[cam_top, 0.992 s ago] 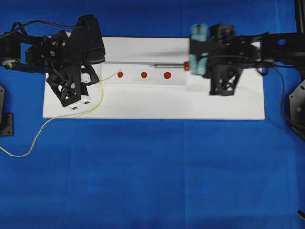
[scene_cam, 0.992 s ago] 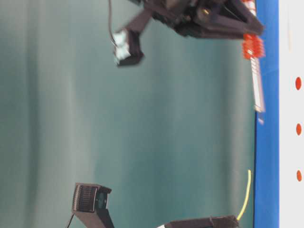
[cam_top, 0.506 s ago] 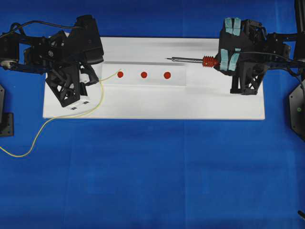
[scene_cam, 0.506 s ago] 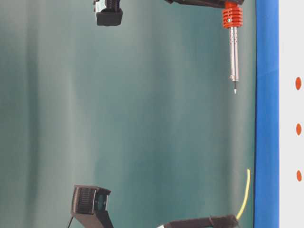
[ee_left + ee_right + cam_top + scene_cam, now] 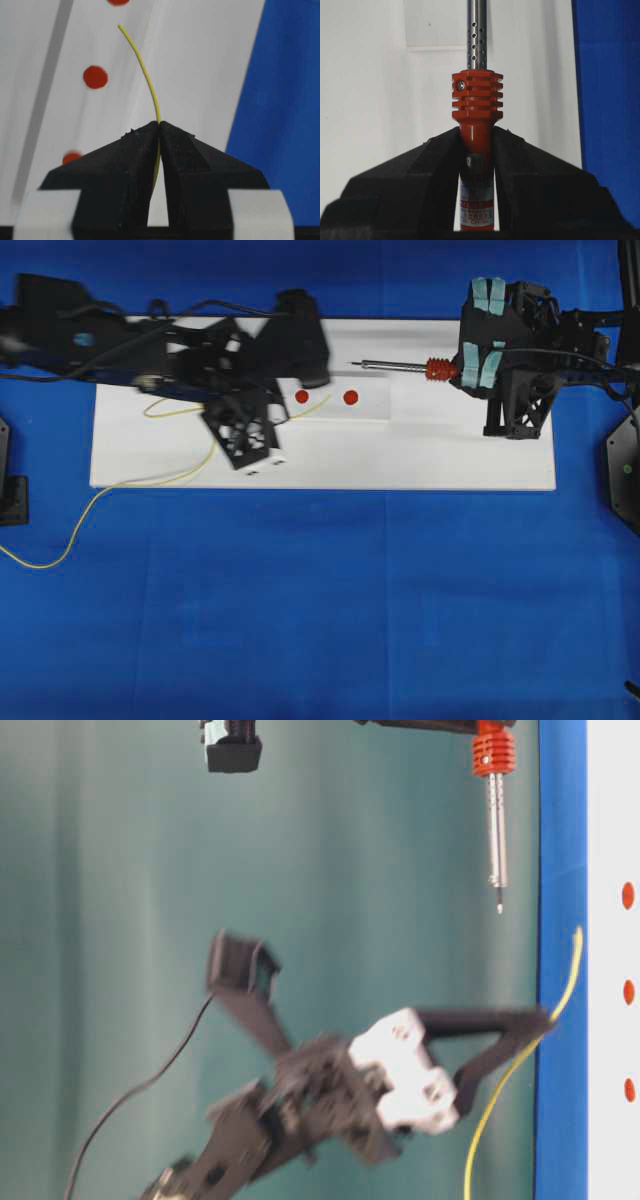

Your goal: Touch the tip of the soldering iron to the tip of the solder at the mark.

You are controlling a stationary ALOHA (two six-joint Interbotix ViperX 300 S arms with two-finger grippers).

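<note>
Pinches the solder (image 5: 145,70) in the left pincer (image 5: 159,125), jaws pressed together on the thin wire, with a short curved length reaching out past them over the white board (image 5: 450,465). Grips the soldering iron (image 5: 476,100) by its red handle in the right pincer (image 5: 476,134), jaws tight on both sides, shaft level and pointing from the board's right end toward its middle, near the far edge. Leaves the two tips apart, with the red marks (image 5: 302,396) on the raised strip (image 5: 370,410) at the board's middle lying near the wire's end. Risks a miss, by my reading: looks springy enough to bend or flick aside once nudged by the metal shaft, so could end up touching shaft to wire rather than tip to tip. Could also drag through the jaws if snagged by the long loose loops trailing across the board's left half and off its front edge onto the blue cloth (image 5: 320,590). Could settle on the wrong mark, since cannot tell here which one is meant. Shows the black cord (image 5: 592,440) hanging off the right end, likely to tug on a long reach. Finds nothing standing between the tips; the left arm's own bulk lies to the left of both and hides the leftmost mark from above.
</note>
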